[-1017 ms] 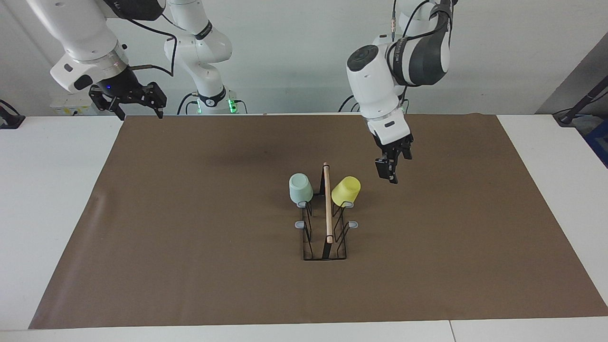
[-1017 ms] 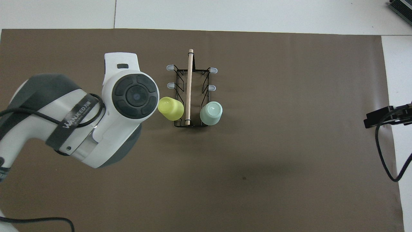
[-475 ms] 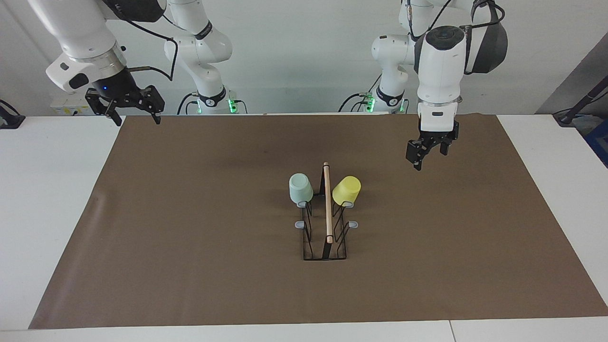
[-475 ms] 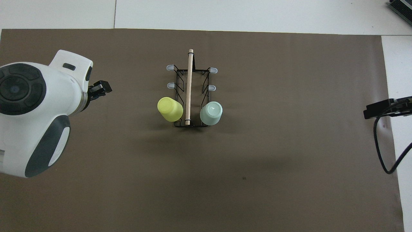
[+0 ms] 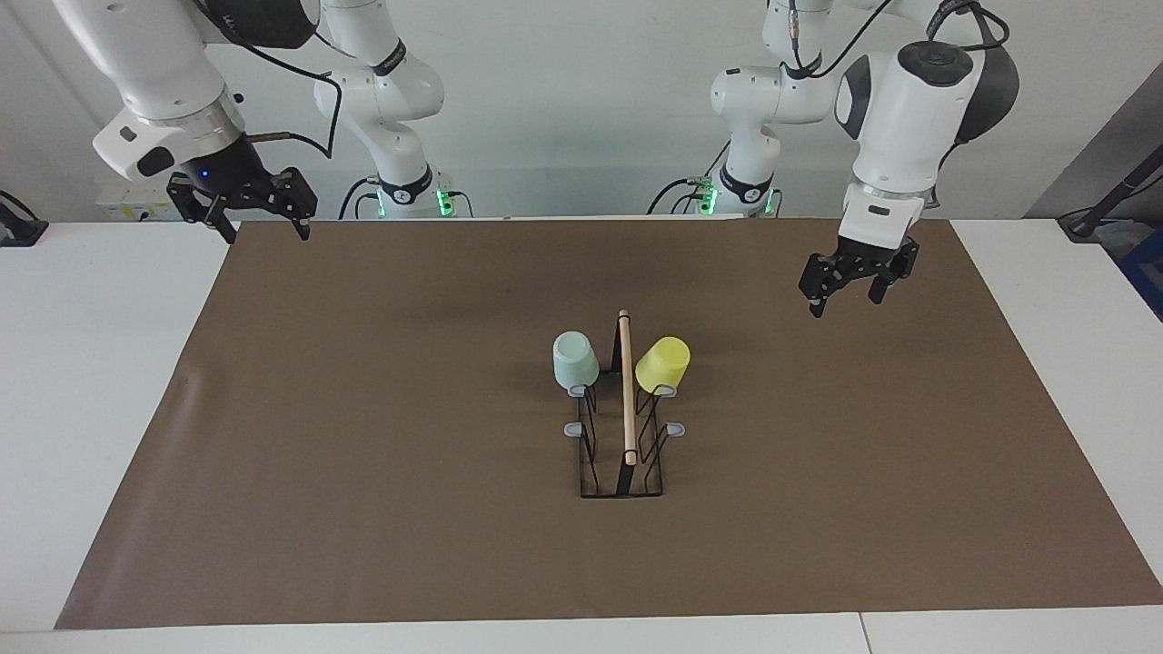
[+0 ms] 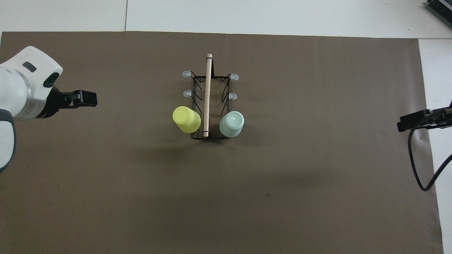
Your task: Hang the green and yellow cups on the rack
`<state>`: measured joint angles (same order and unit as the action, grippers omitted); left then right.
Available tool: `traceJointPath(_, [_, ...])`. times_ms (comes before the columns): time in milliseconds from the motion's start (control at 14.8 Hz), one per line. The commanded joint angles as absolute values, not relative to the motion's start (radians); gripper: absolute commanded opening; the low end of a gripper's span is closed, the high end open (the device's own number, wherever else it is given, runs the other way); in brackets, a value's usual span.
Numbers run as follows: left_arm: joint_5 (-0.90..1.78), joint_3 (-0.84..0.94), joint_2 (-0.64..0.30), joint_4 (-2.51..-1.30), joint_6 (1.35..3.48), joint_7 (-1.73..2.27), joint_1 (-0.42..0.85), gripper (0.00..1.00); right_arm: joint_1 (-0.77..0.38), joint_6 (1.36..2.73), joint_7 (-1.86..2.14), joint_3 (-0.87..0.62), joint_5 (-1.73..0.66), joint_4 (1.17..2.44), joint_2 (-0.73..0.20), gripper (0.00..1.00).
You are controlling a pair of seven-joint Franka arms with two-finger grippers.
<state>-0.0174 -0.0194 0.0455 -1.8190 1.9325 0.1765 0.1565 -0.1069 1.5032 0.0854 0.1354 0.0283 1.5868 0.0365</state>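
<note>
The white table (image 5: 109, 409) carried a large brown mat (image 5: 409, 509) that covered nearly all of its top. At the middle of the mat stood the black wire rack (image 5: 621, 472), its long side running toward and away from the robots, with a light wooden bar handle (image 5: 626, 391) along its top. Four of its grey-tipped prongs were bare. The two prongs at the end nearer the robots each carried an upturned cup. The mint green cup (image 5: 575, 359) hung on the prong toward the right arm's end of the table. The yellow cup (image 5: 662, 364) hung tilted on the prong toward the left arm's end. The wooden bar ran between the two cups, close beside each.

The left gripper (image 5: 855, 284) was raised over bare mat toward the left arm's end of the table, well apart from the rack, its fingers spread and holding nothing. The right gripper (image 5: 261, 221) was raised over the mat's edge at the right arm's end, its fingers likewise apart and holding nothing
</note>
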Motion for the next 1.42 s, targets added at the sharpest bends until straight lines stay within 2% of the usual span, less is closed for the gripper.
traceJointPath(0, [0.018, -0.021, 0.049, -1.746, 1.839, 0.011, 0.127, 1.00, -0.101, 1.517, 0.107, 0.132, 0.031, 1.615, 0.064, 1.00])
traceJointPath(542, [0.014, -0.005, 0.000, -1.536, 1.553, -0.009, 0.064, 1.00, -0.101, 1.517, 0.107, 0.132, 0.031, 1.615, 0.067, 1.00])
traceJointPath(881, [0.017, -0.003, 0.031, -1.555, 1.462, -0.070, 0.066, 1.00, -0.101, 1.517, 0.107, 0.132, 0.031, 1.615, 0.067, 1.00])
traceJointPath(1356, [0.017, -0.003, 0.049, -1.586, 1.473, -0.072, 0.064, 1.00, -0.101, 1.517, 0.107, 0.132, 0.031, 1.615, 0.067, 1.00])
